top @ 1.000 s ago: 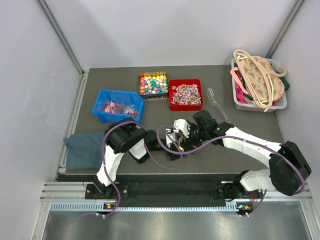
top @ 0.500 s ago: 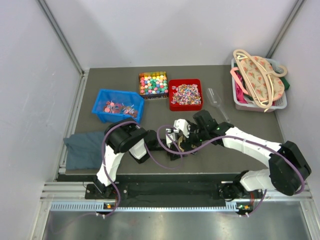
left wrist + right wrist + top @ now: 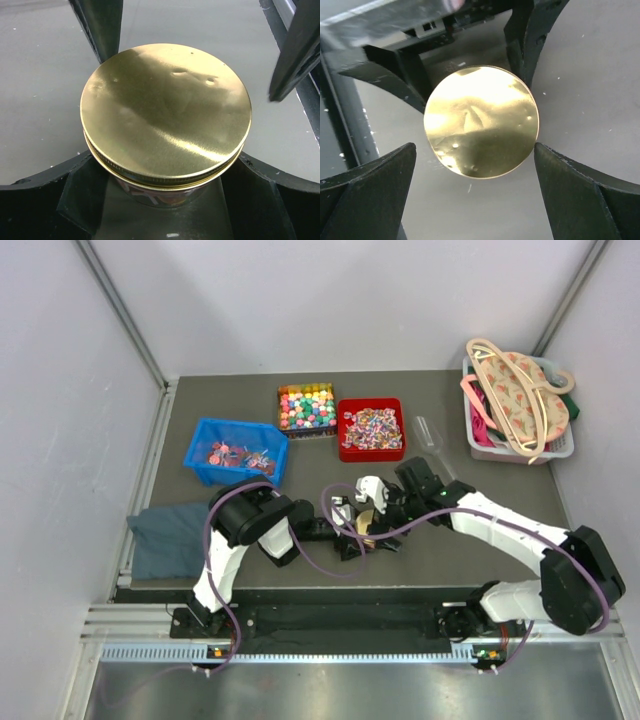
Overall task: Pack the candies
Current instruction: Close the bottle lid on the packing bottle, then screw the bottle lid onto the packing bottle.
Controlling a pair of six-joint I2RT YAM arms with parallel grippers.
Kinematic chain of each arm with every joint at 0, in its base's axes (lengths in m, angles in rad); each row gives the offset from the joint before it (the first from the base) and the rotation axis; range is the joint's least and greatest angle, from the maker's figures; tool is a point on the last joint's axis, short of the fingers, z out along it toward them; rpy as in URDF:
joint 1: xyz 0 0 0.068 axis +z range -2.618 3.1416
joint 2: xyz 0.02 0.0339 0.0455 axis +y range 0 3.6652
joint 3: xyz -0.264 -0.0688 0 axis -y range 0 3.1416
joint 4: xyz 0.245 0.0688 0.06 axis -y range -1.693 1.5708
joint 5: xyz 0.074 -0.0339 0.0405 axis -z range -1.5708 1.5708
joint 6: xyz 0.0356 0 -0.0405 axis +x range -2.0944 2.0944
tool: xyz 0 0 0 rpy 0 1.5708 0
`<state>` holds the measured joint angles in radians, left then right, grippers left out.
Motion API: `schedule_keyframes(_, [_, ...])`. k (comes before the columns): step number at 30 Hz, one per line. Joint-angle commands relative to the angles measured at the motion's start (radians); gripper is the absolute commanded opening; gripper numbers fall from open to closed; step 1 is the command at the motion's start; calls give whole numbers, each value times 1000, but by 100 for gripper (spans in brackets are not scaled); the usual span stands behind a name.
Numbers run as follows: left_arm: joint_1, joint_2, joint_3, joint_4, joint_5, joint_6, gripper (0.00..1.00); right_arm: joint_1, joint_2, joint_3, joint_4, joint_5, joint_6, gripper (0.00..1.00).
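A short jar with a gold lid [image 3: 165, 110] stands on the table in front of the arm bases [image 3: 364, 521]. My left gripper [image 3: 167, 192] is shut on the jar's body, one finger on each side below the lid. My right gripper [image 3: 475, 150] hangs open just above the lid [image 3: 481, 121], and only one of its fingers [image 3: 102, 25] stands clear of the rim. The candies lie in three bins at the back: red and silvery wraps in a blue bin [image 3: 237, 453], bright cubes in a dark tray [image 3: 307, 407], and mixed wraps in a red bin [image 3: 371, 428].
A clear plastic scoop [image 3: 432, 440] lies to the right of the red bin. A grey basket [image 3: 560, 445] with bags and hangers stands at the back right. A grey cloth [image 3: 165, 538] lies at the left front edge.
My right gripper has opened wider and moved slightly to the right. The left gripper and the jar have stayed put.
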<state>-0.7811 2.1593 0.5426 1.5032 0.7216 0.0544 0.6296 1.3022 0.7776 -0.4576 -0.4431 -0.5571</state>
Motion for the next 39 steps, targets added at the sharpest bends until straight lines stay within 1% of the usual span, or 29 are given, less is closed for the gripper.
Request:
schedule_keyframes(1, [6,50,-7,198,-8,-36,59,-22,-64,57,-32,-72,-7,99])
schedule_keyframes(5, [6,51,-4,196,-5,-36,59,-44,-83,66,-12,-77,19,99])
schedule_keyframes(10, [6,53,-4,198,-4,-34,59,-48,-52,65,75,-5,95,99])
schedule_keyframes(13, [6,56,-1,196,-4,-37,59,-44,-24,69,106,21,112,99])
schedule_keyframes(23, [6,54,0,196,-2,-39,59,34,63,65,140,136,114,99])
schedule_keyframes(29, [8,51,-1,198,-1,-37,58,38,43,66,143,150,112,99])
schedule_keyframes(32, [8,51,-1,198,-1,-39,58,22,17,90,123,141,114,96])
schedule_keyframes(35, [8,51,-1,198,1,-39,58,-28,12,118,94,94,118,92])
schedule_keyframes(38, [8,53,0,196,2,-41,58,-70,28,150,57,31,117,78])
schedule_keyframes(39, [8,56,2,196,2,-41,58,-77,35,160,37,17,118,75])
